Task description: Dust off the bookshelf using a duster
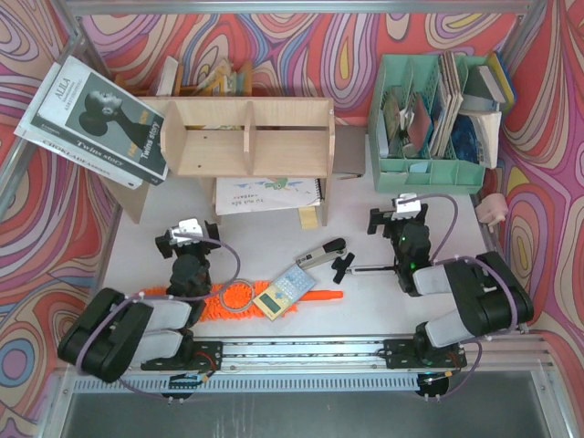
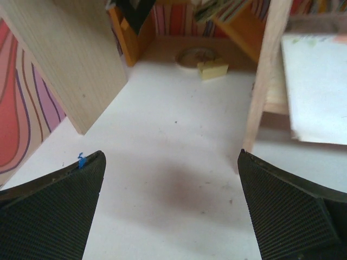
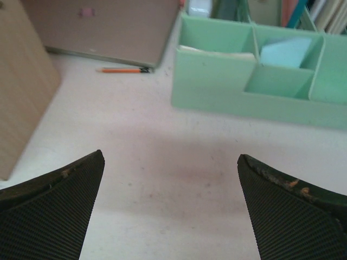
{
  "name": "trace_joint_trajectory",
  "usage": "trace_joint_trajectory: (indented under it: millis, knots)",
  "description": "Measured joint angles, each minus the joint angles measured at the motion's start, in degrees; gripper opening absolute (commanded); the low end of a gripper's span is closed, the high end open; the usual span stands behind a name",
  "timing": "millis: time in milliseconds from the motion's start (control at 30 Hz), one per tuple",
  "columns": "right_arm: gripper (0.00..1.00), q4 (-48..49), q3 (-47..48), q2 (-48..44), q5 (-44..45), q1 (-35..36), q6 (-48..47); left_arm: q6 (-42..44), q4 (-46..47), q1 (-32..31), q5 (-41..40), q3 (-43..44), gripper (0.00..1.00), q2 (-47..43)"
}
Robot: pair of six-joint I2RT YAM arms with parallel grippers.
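Duster flat on the table, both grippers empty.
Duster [image 1: 233, 297] lies left-right along the near edge, between the arm bases. Its fluffy head is towards the left arm and its thin handle tip points right, with a calculator [image 1: 283, 290] lying across it. Bookshelf [image 1: 246, 137] stands at the back, well apart from the duster. White table [image 1: 365, 301], swirly multicolour walls [image 1: 301, 46] all round. Left gripper [image 2: 171, 157] has its jaws wide apart, holding nothing, and faces the shelf. Right gripper [image 3: 169, 157] is the same, facing the mint organizer [image 3: 244, 92].
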Motion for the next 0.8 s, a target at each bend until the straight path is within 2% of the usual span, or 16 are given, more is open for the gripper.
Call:
trace_joint_trajectory:
  millis: [100,200,300,400,500,633,800]
  knots:
    - [0.99,-2.8,-0.1,-4.2,1.9,3.7,-0.7,2.8,-0.3,-5.9,-5.3,-1.2,0.98,-6.8]
    - [0.99,-8.5,-0.1,-9.3,2.1,5.7,-0.6,5.6,-5.8,-12.5,-11.5,-0.9,0.98,-18.4]
    - [0.99,-15.1,0.0,-15.0,1.1,6.1,0.7,3.9,-23.1,-16.0,-14.8,2.4,0.98,-35.5]
    - [0.99,-21.3,0.3,-21.1,-1.1,6.3,1.9,-2.7,-43.3,-16.7,-15.3,8.1,0.98,-52.2]
    - [0.99,-28.0,1.2,-27.9,-2.7,6.5,5.6,-9.3,-58.7,-16.7,-15.5,11.3,0.99,-63.6]
    - [0.99,-40.3,7.6,-33.4,-2.3,6.5,14.8,-15.0,-75.0,-16.7,-14.7,13.5,0.98,-70.4]
    - [0.99,-55.6,16.0,-33.9,2.4,6.5,28.9,-20.6,-84.9,-16.7,-12.7,17.4,0.98,-66.9]
